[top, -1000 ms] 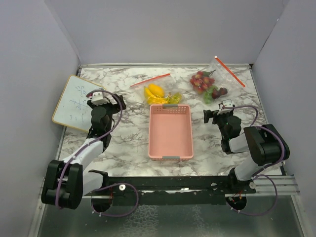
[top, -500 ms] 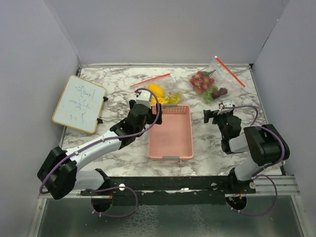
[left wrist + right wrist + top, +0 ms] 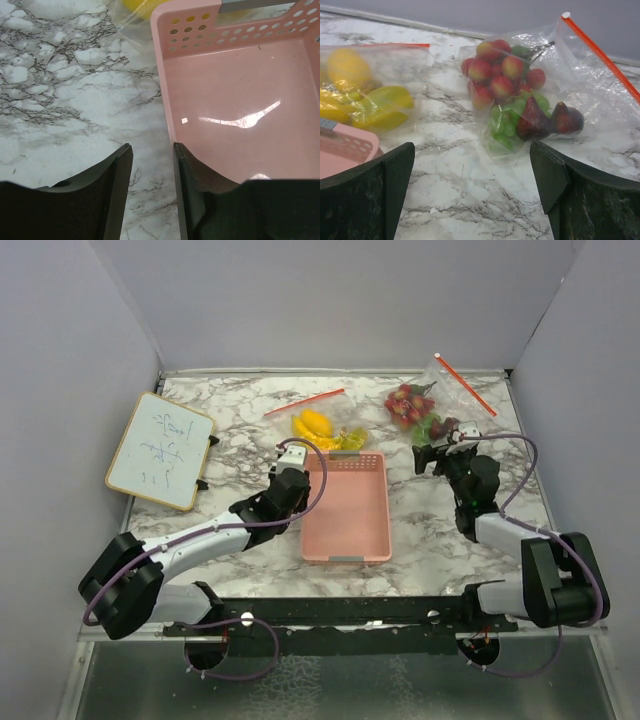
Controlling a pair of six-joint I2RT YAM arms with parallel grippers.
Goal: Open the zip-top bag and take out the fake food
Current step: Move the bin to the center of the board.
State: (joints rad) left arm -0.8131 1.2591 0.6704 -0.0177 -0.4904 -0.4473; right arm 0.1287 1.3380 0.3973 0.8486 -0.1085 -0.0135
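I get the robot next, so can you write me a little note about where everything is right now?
Left gripper: open with a narrow gap, holding nothing, beside the left wall of the pink basket.
Right gripper: wide open, empty, facing the bag of strawberries, green and purple pieces.
The bag of yellow fruit lies behind the basket.
Done: nothing. All the fake food is inside the bags; the basket is empty.
Left: open each bag and take the food out.
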